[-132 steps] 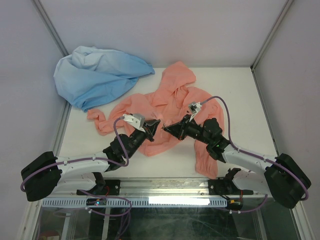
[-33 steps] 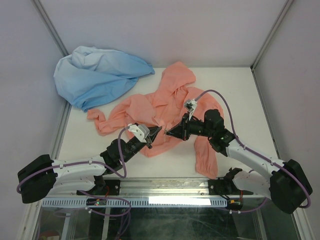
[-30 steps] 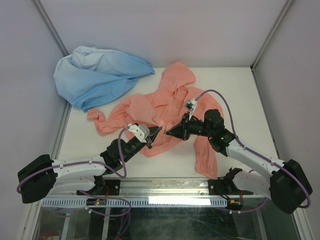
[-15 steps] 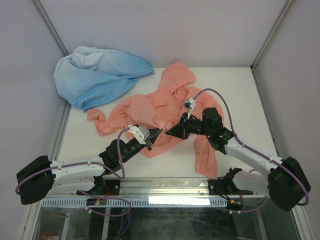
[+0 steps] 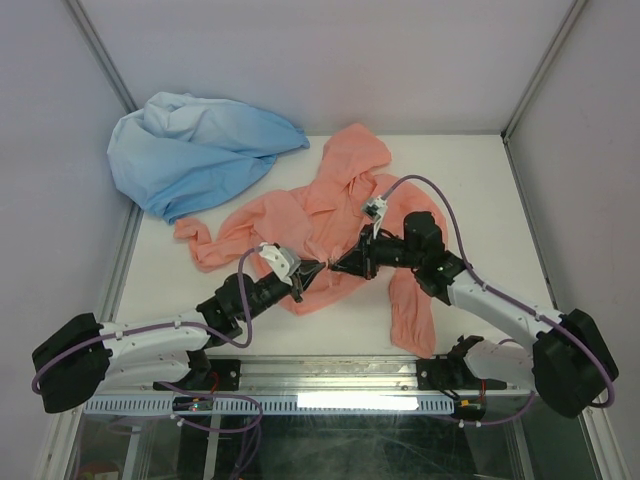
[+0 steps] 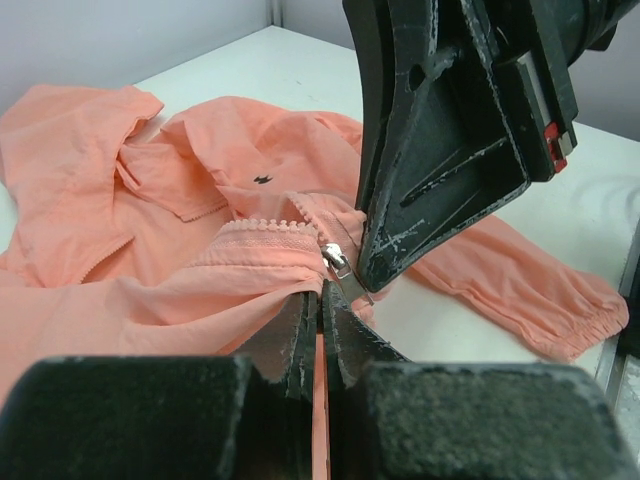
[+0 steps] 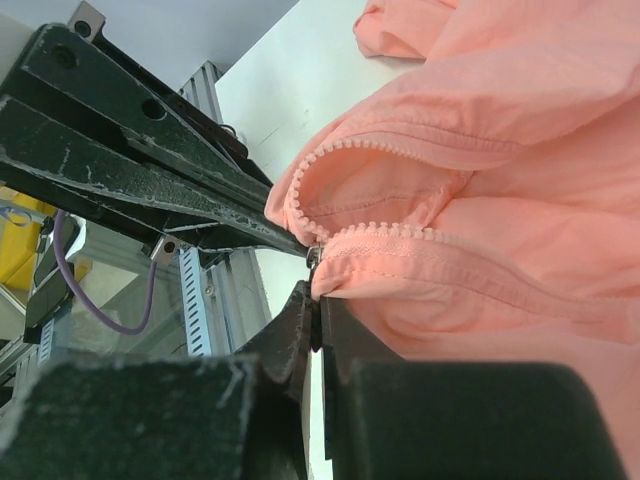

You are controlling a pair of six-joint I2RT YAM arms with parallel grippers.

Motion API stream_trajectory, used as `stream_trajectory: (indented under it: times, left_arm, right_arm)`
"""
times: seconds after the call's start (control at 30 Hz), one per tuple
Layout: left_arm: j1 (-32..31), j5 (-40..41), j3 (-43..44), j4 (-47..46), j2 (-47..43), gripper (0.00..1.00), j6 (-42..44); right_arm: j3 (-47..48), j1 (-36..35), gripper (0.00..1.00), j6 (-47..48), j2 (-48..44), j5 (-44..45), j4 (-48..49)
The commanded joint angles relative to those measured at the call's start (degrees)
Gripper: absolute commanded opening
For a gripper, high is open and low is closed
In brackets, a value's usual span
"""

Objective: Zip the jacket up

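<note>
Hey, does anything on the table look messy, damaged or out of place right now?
Nothing looks damaged. The jacket lies rumpled, its zip teeth apart, and one sleeve trails toward the near side. The light blue garment is bunched in a heap in the far left corner.

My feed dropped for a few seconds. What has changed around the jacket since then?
The left claw and right claw both edged slightly toward the near edge. They now meet nearer the hem of the jacket, each shut on its zipper end. The jacket's layout and the blue garment stayed put.
</note>
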State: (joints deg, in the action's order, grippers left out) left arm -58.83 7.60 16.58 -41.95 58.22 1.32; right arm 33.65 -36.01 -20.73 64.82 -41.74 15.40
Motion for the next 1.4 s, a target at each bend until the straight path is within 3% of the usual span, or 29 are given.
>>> stream_trajectory:
  times: [0.0, 0.13, 0.27, 0.37, 0.5, 0.73, 0.97, 1.37]
  left_arm:
    - [1.44, -9.44, 1.71, 1.0, -1.18, 0.0, -4.34]
    - [4.71, -11.97, 1.01, 0.83, -2.92, 0.0, -8.16]
    - [6.3, -8.21, 0.33, 1.43, -5.77, 0.02, -12.71]
    - [6.44, -4.35, 1.01, 4.05, -7.2, 0.13, -17.61]
    - [6.45, -1.22, 1.18, 5.52, -8.64, 0.35, -25.85]
    - [6.49, 3.9, 0.52, 5.76, -9.12, 0.46, -38.42]
    - [7.46, 1.71, 1.13, 6.08, -7.42, 0.45, -46.91]
    - [8.99, -3.42, -2.27, -1.98, -6.94, 0.23, -52.85]
  right_arm:
    - [5.88, 0.18, 0.0, 3.01, 1.88, -1.91, 1.8]
    - [5.84, 0.26, 0.0, 2.47, 3.03, -2.56, 3.15]
    - [4.48, 0.32, 0.0, 1.76, 2.57, -2.28, 4.4]
    - [2.49, 0.19, 0.0, -0.17, 2.01, -2.72, 7.53]
    - [-0.11, -0.18, 0.0, -3.08, 2.09, -3.15, 12.63]
    - [-1.5, -1.11, 0.0, -5.18, 3.12, -3.35, 17.01]
    - [-1.87, -2.11, 0.0, -5.42, 3.39, -2.83, 18.01]
    - [-1.98, -2.32, 0.0, -6.06, 4.16, -2.47, 19.21]
